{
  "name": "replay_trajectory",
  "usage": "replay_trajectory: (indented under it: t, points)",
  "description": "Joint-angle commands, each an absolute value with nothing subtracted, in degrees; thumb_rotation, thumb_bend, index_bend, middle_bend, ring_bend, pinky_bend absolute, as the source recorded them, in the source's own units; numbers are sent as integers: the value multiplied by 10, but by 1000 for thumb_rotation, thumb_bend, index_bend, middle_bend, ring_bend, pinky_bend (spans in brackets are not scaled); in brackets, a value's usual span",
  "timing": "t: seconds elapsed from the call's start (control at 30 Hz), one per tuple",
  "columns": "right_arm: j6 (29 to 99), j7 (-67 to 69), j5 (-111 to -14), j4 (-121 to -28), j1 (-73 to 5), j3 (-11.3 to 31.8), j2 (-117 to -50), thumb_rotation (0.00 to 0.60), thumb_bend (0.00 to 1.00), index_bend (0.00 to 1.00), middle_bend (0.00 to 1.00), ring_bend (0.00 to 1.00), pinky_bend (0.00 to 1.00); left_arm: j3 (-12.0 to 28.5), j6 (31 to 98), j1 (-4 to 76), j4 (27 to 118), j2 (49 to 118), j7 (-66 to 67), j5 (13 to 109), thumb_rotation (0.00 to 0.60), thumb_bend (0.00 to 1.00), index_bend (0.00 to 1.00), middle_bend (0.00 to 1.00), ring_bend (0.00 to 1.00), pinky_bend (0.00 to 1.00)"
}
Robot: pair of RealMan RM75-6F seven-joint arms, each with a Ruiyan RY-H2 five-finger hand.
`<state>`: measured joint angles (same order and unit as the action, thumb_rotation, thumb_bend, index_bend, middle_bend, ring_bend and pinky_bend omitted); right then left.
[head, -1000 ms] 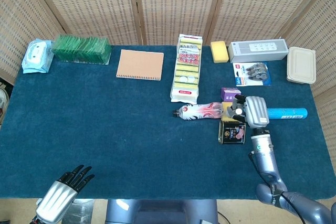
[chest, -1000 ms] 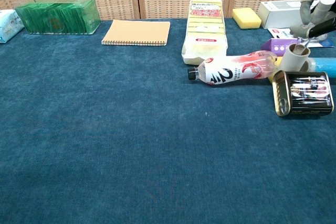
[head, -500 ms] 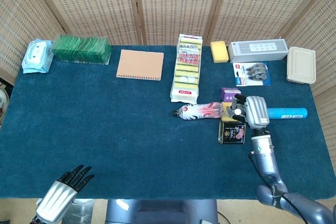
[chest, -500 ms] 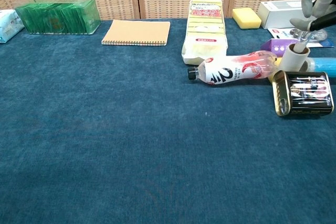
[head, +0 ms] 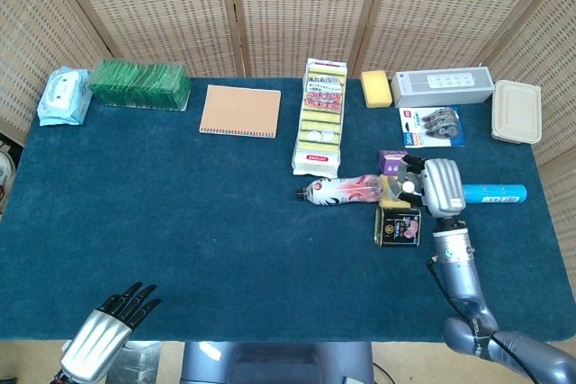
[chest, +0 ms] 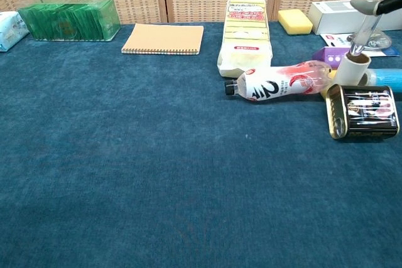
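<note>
Blue cloth (head: 180, 222), right robot hand (head: 430, 188) gripping clear object (chest: 352, 67), near right edge

**Silver shells, black fingers**

The right hand (head: 438, 188) has a ribbed, silver-grey back plate, boxy with rounded corners, and dark parts at the fingers (head: 407, 188). Behind it runs a slim metallic grey forearm built of rounded segments, with a small green mark near the wrist and a thin dark cable alongside. The left hand (head: 103, 334) shows the same ribbed silver shell, with glossy black fingers (head: 135, 299).
</note>
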<state>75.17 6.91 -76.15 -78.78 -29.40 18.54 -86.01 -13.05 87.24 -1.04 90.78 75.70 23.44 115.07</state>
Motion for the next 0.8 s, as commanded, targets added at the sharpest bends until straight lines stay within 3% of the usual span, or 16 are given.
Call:
replay_trajectory:
  t: [0.03, 0.8]
  points:
    - [752, 63, -760, -799, -294, 189, -849, 600, 404, 796, 949, 1000, 1000, -130, 872, -10, 908, 757, 235, 1150, 600, 280, 221, 178, 158, 379]
    - [738, 38, -742, -865, -290, 197, -783, 600, 410, 796, 950, 1000, 1000, -130, 869, -10, 910, 756, 238, 1148, 600, 282, 221, 178, 158, 385]
